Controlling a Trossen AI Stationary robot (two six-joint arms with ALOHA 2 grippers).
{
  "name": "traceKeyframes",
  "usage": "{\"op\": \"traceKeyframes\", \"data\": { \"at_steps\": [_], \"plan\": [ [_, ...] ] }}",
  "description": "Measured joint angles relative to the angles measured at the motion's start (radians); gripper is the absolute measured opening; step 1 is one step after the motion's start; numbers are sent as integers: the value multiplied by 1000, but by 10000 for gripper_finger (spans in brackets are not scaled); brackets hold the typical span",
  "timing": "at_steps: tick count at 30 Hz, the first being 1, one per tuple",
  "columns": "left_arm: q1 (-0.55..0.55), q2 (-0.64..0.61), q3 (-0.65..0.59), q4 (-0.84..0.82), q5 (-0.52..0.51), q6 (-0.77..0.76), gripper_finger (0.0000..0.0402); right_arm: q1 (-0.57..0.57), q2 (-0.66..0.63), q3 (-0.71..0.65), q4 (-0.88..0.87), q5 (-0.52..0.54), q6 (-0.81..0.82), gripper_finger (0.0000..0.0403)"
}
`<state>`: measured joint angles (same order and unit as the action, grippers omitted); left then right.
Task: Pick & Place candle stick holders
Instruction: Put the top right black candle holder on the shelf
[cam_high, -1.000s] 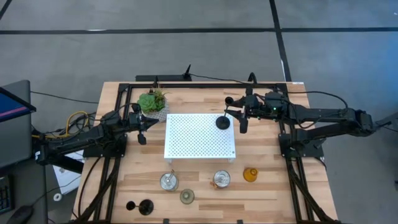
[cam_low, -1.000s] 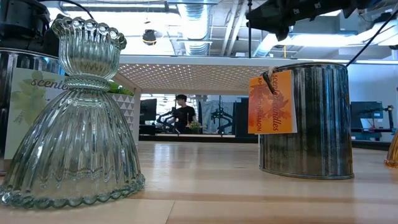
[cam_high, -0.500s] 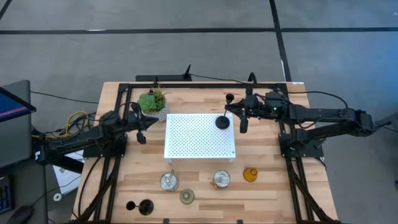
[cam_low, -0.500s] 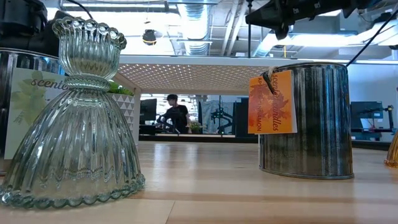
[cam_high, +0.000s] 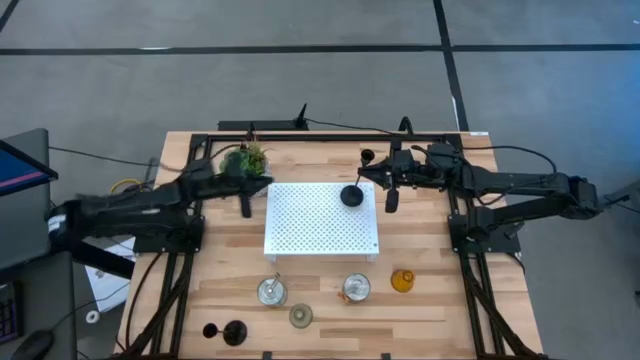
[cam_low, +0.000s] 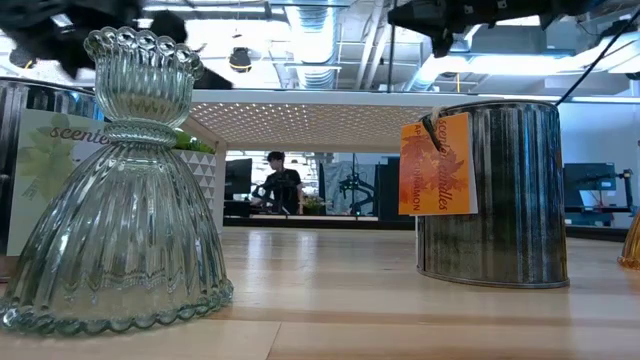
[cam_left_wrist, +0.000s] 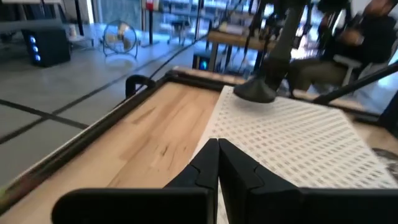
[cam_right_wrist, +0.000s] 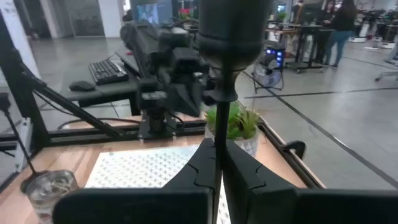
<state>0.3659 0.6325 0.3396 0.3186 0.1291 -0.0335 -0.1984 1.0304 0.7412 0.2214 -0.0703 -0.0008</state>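
Note:
My right gripper (cam_high: 366, 183) is shut on a black thin-stemmed candle stick holder (cam_high: 352, 195) over the far right corner of the white perforated platform (cam_high: 320, 235). The left wrist view shows the holder's round base (cam_left_wrist: 255, 93) at the platform top. My left gripper (cam_high: 247, 203) is shut and empty at the platform's far left corner. Two silvery cups (cam_high: 271, 291) (cam_high: 356, 288), an amber holder (cam_high: 402, 281), a pale green glass holder (cam_high: 300, 316) and a black holder (cam_high: 225, 331) stand near the table's near edge. My right gripper pinches the holder's thin stem (cam_right_wrist: 219, 127) between its two fingers, below the cup (cam_right_wrist: 230, 25). The fingers come level from the table's right and lie across the stem. The holder stands about upright; whether its base touches the platform I cannot tell.
A green potted plant (cam_high: 245, 160) stands at the far left, close to my left gripper. A small black thing (cam_high: 367, 155) is on the table by my right arm. In the low view the green glass holder (cam_low: 110, 200) and a silvery cup (cam_low: 495, 190) fill the foreground.
My left arm has swung fast toward the table's right and far edge, from the left side to the platform's far left corner by the plant. My right gripper has carried the black holder a little toward the table's left, still upright.

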Motion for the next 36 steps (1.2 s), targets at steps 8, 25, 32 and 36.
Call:
{"op": "traceKeyframes", "data": {
  "at_steps": [8,25,32,36],
  "plan": [
    [-27,324,253,53,88,114,12,-8,159,140,-11,-95,-61,1],
    [-117,463,380,88,89,160,156,-47,438,409,-44,-221,-106,0],
    [-124,463,380,167,85,150,179,-44,463,442,-42,-244,-112,0],
    [-123,476,380,198,85,135,176,-38,463,442,-25,-244,-112,0]
  ]
}}
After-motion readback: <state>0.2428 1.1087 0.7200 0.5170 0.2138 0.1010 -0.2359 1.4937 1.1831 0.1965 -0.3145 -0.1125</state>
